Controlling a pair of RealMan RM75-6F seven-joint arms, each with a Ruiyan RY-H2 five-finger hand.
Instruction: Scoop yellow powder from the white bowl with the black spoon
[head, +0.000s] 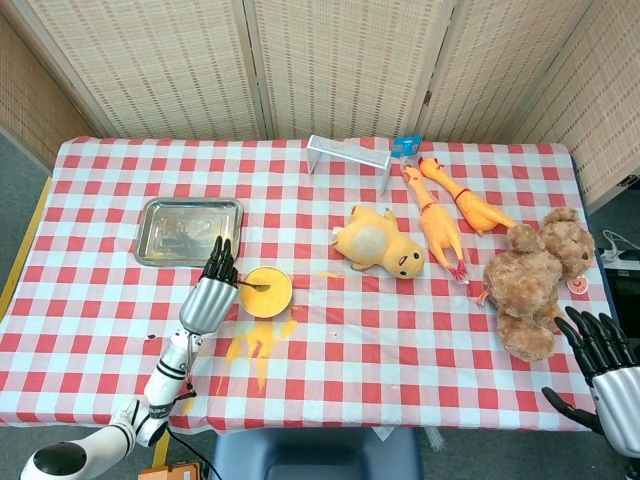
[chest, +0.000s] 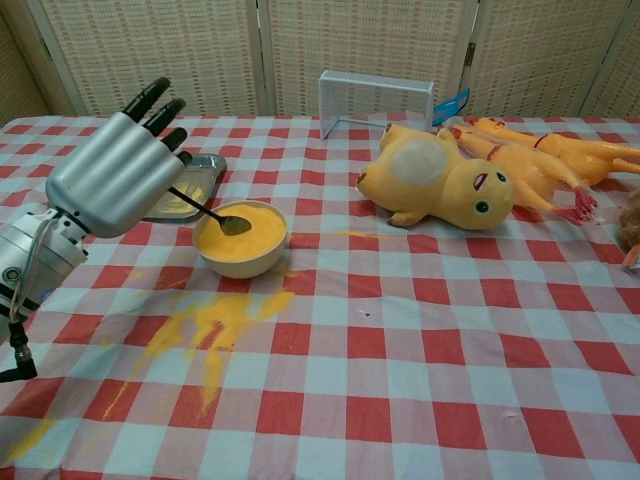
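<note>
A white bowl (head: 266, 293) (chest: 241, 241) full of yellow powder stands on the checked cloth, left of the table's middle. My left hand (head: 211, 296) (chest: 112, 175) holds the black spoon (head: 255, 286) (chest: 212, 212) by its handle, just left of the bowl. The spoon's head lies low over the powder inside the bowl's left half. My right hand (head: 603, 365) hangs at the table's front right corner, fingers spread, holding nothing; the chest view does not show it.
Spilled yellow powder (head: 255, 343) (chest: 205, 328) streaks the cloth in front of the bowl. A steel tray (head: 190, 229) (chest: 180, 193) lies behind my left hand. A yellow duck toy (head: 380, 243), rubber chickens (head: 440, 225), a teddy bear (head: 535, 280) and a wire rack (head: 347, 154) fill the right and back.
</note>
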